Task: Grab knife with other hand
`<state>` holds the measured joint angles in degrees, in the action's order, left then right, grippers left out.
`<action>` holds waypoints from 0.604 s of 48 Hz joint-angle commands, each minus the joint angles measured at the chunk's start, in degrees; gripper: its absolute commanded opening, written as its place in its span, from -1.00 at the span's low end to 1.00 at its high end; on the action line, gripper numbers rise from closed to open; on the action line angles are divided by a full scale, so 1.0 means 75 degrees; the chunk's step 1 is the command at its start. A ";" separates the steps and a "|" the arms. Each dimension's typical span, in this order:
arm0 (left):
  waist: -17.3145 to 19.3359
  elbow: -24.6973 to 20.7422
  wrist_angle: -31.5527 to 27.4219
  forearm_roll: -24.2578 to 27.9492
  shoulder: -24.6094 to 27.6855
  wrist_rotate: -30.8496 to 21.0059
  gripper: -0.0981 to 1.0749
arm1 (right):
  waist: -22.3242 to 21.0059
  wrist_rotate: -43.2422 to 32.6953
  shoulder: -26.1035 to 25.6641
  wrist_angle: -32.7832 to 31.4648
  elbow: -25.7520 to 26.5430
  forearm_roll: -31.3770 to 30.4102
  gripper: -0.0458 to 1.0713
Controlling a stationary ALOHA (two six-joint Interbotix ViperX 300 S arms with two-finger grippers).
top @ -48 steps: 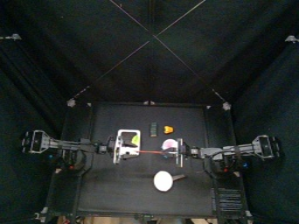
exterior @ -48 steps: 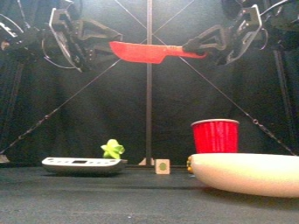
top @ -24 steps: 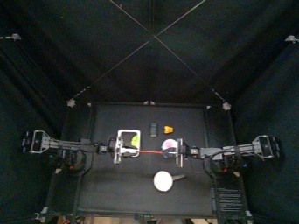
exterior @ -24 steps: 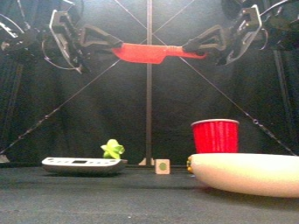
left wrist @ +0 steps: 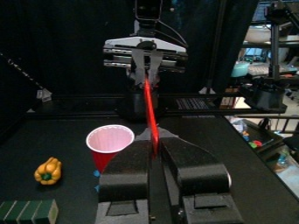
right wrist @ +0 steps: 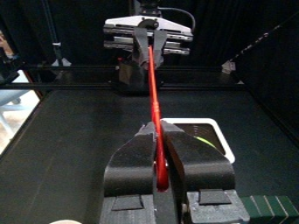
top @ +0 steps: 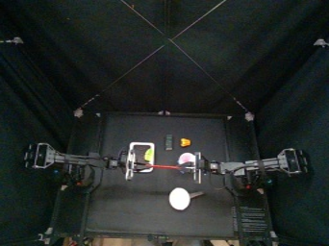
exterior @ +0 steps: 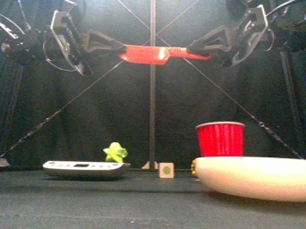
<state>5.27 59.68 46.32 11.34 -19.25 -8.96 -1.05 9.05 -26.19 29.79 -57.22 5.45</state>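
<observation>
Handover step. Knife (exterior: 153, 55) high above bench (top: 129, 192), between my pincers. Left pincer (exterior: 120, 46) and right pincer (exterior: 191, 50) both pinch knife. Next: one pincer lets go.

In the front view the white dish (exterior: 251, 176) at lower right is cut by the right edge. It hides the lower part of the red cup (exterior: 219, 140). Both ends of the knife (exterior: 160, 55) show below the jaws.
</observation>
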 commanded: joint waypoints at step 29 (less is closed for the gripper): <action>0.0023 -0.0070 0.0035 -0.0012 0.0000 -0.0023 -0.31 | -0.0012 0.0023 0.0105 0.0070 0.0188 -0.0023 -0.23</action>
<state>5.45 59.94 46.32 11.34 -19.25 -9.05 -1.05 9.05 -25.14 29.79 -57.22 5.36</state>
